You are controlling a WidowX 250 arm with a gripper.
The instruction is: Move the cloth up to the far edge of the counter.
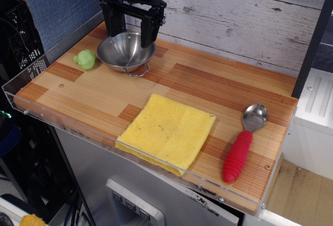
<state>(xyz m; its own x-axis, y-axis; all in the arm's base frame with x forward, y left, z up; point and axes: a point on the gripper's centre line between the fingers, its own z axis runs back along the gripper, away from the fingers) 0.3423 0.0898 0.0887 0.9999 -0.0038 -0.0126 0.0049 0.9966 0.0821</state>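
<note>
The yellow folded cloth [167, 132] lies flat at the near edge of the striped wooden counter [218, 88], its front corner close to the clear acrylic rim. My black gripper [130, 35] hangs open and empty at the far left of the counter, its two fingers straddling the back of the steel bowl [125, 52]. The gripper is far from the cloth.
A small green lump [85, 58] sits left of the bowl. A spoon with a red handle [242, 144] lies at the near right. A grey-white plank wall runs behind the counter, and a blue panel stands at the left.
</note>
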